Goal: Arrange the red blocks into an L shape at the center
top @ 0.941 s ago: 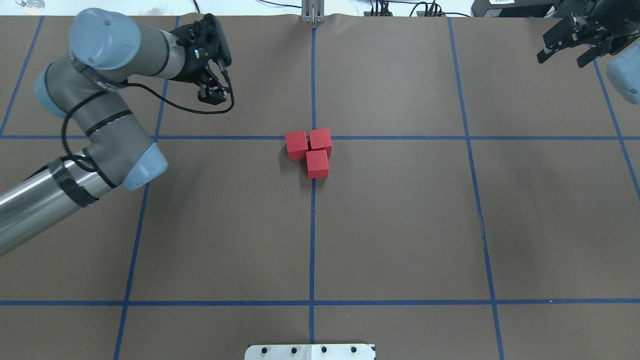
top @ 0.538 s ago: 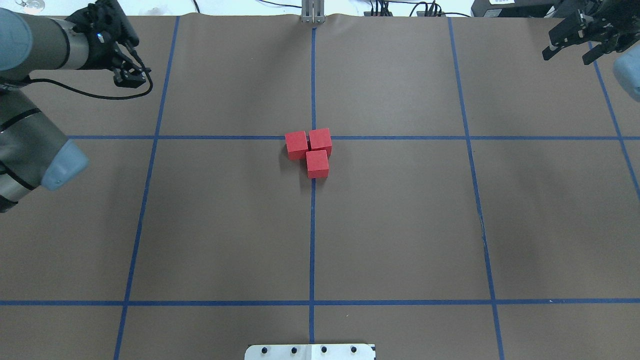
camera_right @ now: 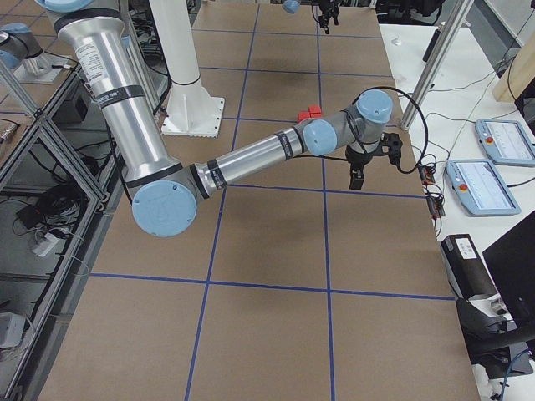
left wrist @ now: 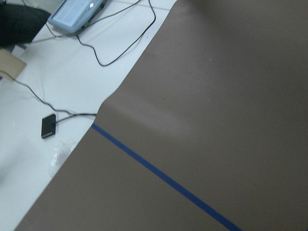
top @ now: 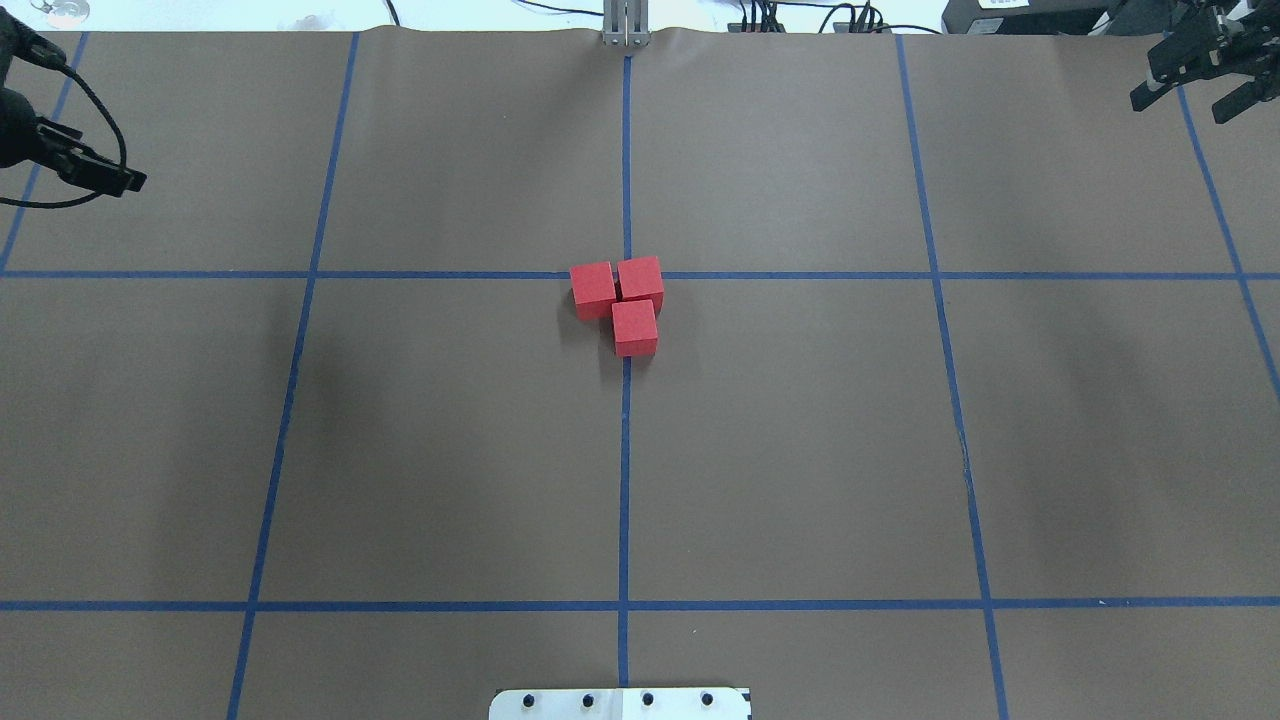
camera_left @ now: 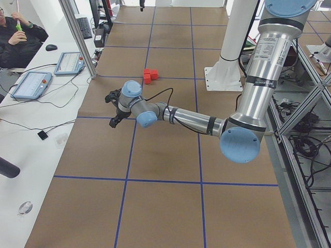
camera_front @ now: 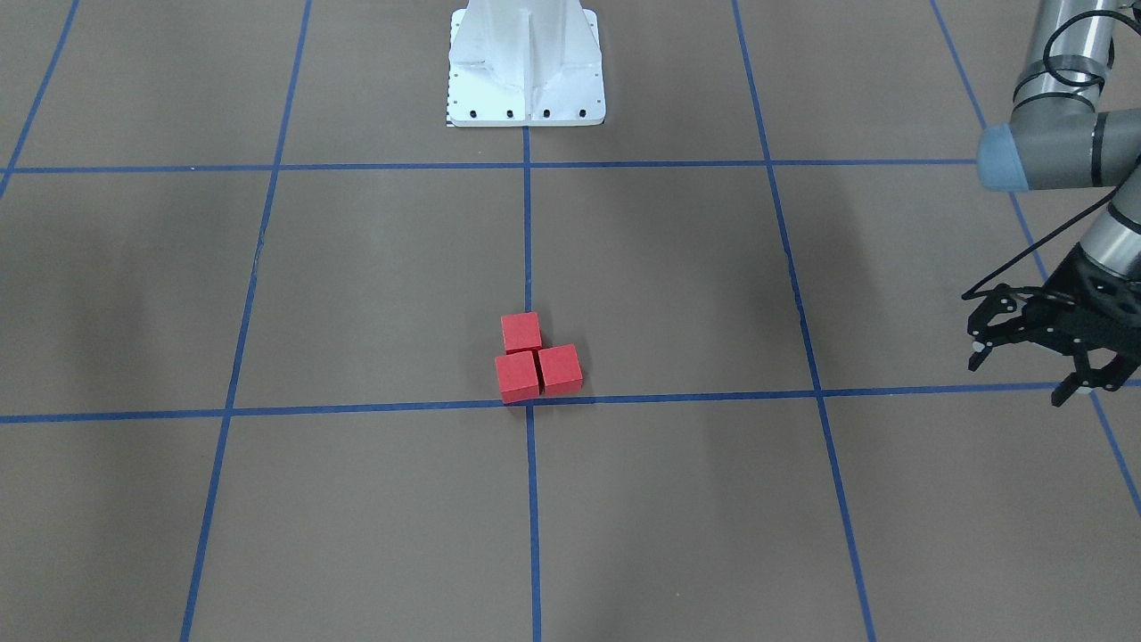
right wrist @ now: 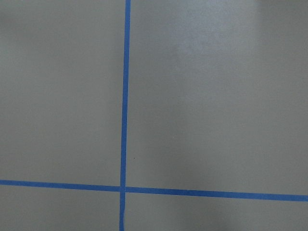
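Note:
Three red blocks sit touching in an L at the centre grid crossing: two side by side (top: pixel 593 290) (top: pixel 641 280) and a third (top: pixel 635 328) in front of the right one. They also show in the front view (camera_front: pixel 537 361) and in the left side view (camera_left: pixel 149 75). My left gripper (camera_front: pixel 1018 379) is open and empty, well above the mat far to the left of the blocks. My right gripper (top: pixel 1185 103) is open and empty at the far right corner. The right wrist view shows only bare mat and tape; the left one also shows the white table edge with cables.
The brown mat (top: pixel 800 450) has a blue tape grid. The white robot base (camera_front: pixel 526 62) stands at the near middle edge. Beyond the mat's far edge lie cables and a tablet (left wrist: pixel 72 14). An operator (camera_left: pixel 20 36) sits at that side.
My left arm has swung away to the left, almost out of the overhead view. My right gripper has barely moved at the far right corner. The blocks have not moved.

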`<state>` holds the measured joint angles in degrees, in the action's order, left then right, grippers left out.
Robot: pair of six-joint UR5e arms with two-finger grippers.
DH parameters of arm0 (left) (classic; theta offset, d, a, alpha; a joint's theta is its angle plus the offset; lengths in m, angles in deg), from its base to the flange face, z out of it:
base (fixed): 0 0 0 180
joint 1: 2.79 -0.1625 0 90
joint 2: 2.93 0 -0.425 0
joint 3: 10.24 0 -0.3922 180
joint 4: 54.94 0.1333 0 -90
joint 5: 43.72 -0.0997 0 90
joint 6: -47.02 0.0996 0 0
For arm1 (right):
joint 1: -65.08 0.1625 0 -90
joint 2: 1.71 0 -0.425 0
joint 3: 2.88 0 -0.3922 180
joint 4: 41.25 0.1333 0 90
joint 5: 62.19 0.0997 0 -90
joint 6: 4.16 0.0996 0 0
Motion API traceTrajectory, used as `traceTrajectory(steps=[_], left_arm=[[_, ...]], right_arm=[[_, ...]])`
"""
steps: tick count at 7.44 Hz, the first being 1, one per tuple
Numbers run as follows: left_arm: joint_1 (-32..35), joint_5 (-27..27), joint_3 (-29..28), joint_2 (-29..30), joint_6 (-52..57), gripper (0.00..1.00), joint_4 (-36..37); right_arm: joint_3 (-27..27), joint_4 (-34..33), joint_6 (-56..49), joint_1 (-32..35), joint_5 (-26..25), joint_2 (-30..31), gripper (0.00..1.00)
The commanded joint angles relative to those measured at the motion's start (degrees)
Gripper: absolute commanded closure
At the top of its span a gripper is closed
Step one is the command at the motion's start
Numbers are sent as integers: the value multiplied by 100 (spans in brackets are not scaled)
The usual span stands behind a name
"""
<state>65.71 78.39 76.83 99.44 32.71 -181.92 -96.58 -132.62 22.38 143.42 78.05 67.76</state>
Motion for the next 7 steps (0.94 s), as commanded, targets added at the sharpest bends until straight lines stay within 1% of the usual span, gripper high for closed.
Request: traceTrajectory(steps=[1, 2, 3, 4, 5, 6, 7], left_arm=[[1106, 1332, -76, -68, -116, 1, 1106], [1530, 1985, -59, -86, 33, 1, 1687], [1621, 2035, -85, -321, 321, 0, 1754], [1727, 1975, -76, -593, 594, 0, 1668], [1893, 1974, -85, -656, 945, 0, 1684], [2069, 1965, -120, -674, 1070, 0, 1745], [2105, 1974, -111, -692, 1089, 0, 2138]], right_arm=[[-130, -4, -461, 287, 109, 399, 1], [-104, -13, -1170, 479, 92, 714, 1], [-52, -30, -1760, 655, -13, 1092, 1], [-121, 57, -1784, 709, -49, 1365, 1], [-121, 49, -1775, 710, -119, 1420, 1], [18, 31, -1836, 779, -154, 1412, 1], [37, 14, -1784, 780, -346, 1455, 1]])
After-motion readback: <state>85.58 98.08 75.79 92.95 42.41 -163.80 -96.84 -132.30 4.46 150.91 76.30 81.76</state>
